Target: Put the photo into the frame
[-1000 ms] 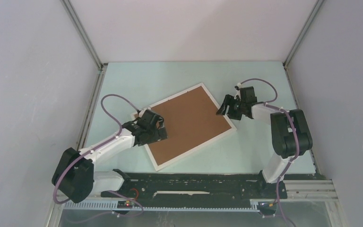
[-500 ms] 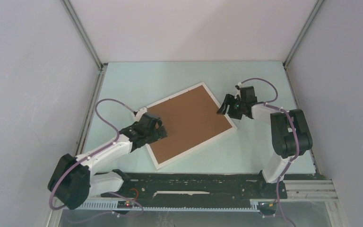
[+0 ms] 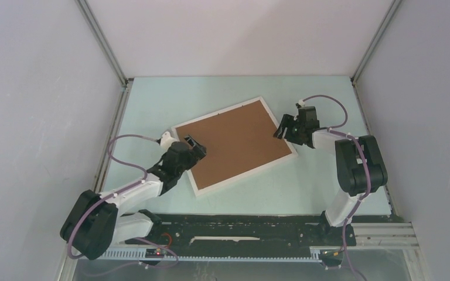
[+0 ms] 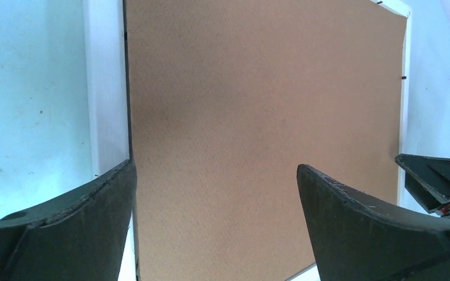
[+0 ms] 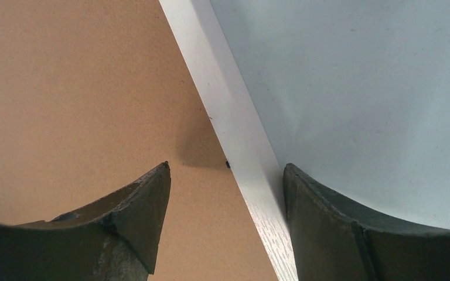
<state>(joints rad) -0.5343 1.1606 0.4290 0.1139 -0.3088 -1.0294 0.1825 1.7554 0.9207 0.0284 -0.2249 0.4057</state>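
Note:
The white frame (image 3: pixel 246 174) lies flat on the table with its back up and a brown backing board (image 3: pixel 234 140) filling it. The photo is hidden. My left gripper (image 3: pixel 194 146) is open at the frame's near-left side; in the left wrist view its open jaws (image 4: pixel 214 170) hang over the board (image 4: pixel 258 105), next to the white rail (image 4: pixel 106 88). My right gripper (image 3: pixel 283 127) is open at the frame's right edge. In the right wrist view the right gripper (image 5: pixel 227 165) straddles the white rail (image 5: pixel 228 105): one finger is over the board (image 5: pixel 82 88), the other is beside the rail's outer edge.
Pale green table (image 3: pixel 211 93) inside a white-walled enclosure with metal corner posts (image 3: pixel 102 44). A black rail (image 3: pixel 240 228) carrying the arm bases runs along the near edge. The right gripper's fingers (image 4: pixel 439 184) show at the far right of the left wrist view.
The frame with its board has turned slightly and slid a little farther away and to the right. My left gripper has moved a little farther away and turned; the right gripper has shifted slightly right.

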